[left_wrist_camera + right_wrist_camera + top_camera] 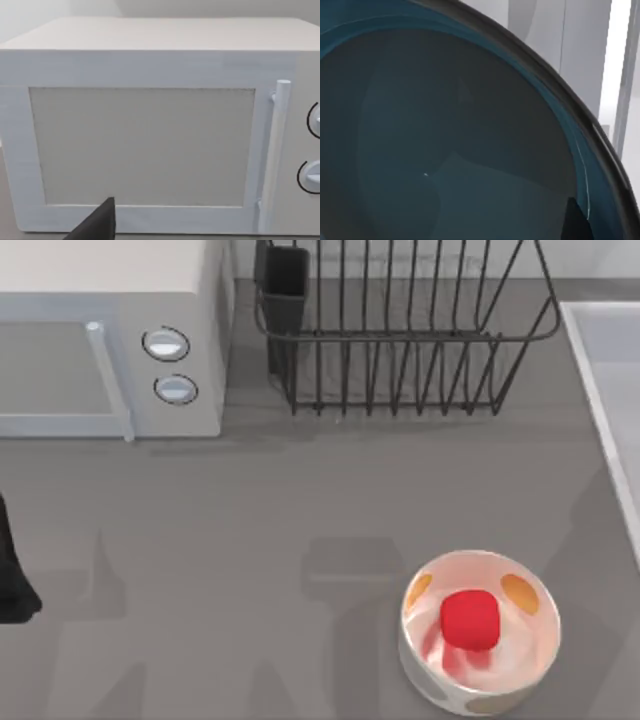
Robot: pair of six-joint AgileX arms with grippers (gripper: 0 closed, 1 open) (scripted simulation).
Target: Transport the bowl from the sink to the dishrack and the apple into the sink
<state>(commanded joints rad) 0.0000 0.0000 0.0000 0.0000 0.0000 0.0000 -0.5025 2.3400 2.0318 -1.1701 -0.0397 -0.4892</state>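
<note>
The teal-blue bowl (445, 140) looms very close in the right wrist view, seen from above into its hollow, with pale sink (580, 45) walls behind it. My right gripper (577, 222) is right at the bowl's rim. The sink's raised rim (600, 390) runs along the table's right edge. At the back middle stands the black wire dishrack (400, 330), its dark cutlery cup (285, 290) at the left corner. The red apple (470, 620) lies inside a white bowl with orange spots (530, 660) at the front right. My left arm (12, 580) sits at the far left edge.
A white microwave (110, 330) occupies the back left, door shut; the left wrist view faces its door (150, 145) and handle (272, 150). Grey tabletop (250, 540) stretches between microwave, rack and white bowl.
</note>
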